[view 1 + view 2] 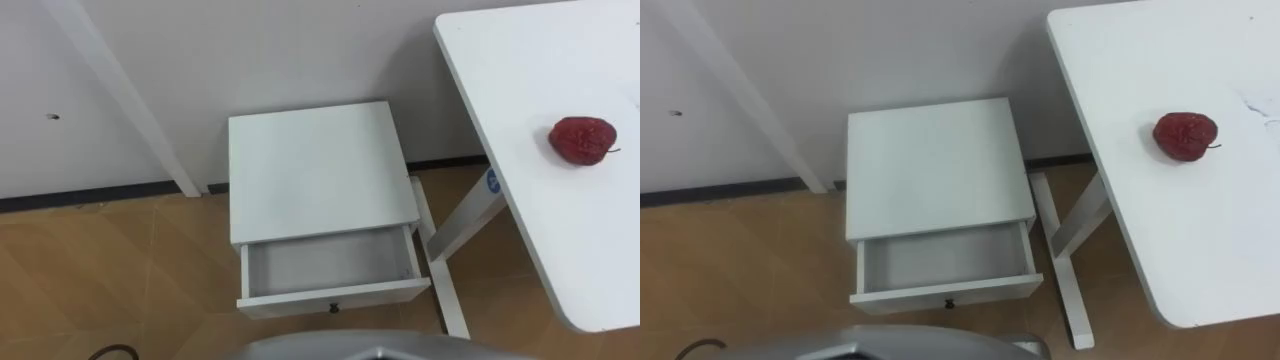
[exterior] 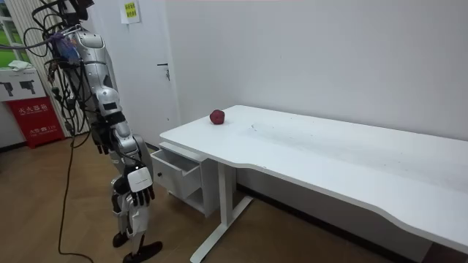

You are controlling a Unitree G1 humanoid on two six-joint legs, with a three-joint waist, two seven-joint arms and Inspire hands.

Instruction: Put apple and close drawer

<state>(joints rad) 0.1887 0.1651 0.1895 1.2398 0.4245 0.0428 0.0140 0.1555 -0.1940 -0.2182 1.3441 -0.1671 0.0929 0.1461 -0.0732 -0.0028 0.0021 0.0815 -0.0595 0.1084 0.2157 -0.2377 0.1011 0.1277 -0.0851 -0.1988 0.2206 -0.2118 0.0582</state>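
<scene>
The apple (image 1: 582, 139) is red and lies on the white table (image 1: 540, 60), near the end of it. Nothing touches the apple. Its little stem points away from the cabinet.

Beside that end of the table, lower down, stands a small white cabinet (image 1: 315, 170) against the wall (image 1: 300, 50). Its drawer (image 1: 330, 265) is pulled out and open. There is nothing in the drawer. A small dark knob (image 1: 333, 308) sits on the drawer's front.

In the room view the robot stands on the brown floor (image 2: 58, 219), just in front of the open drawer, well apart from the apple. Both arms hang down at its sides. The right hand (image 2: 139, 191) is low, with loose, straight fingers, and it holds nothing. The left hand (image 2: 104, 139) hangs a bit higher, fingers loose too, and it holds nothing.
</scene>
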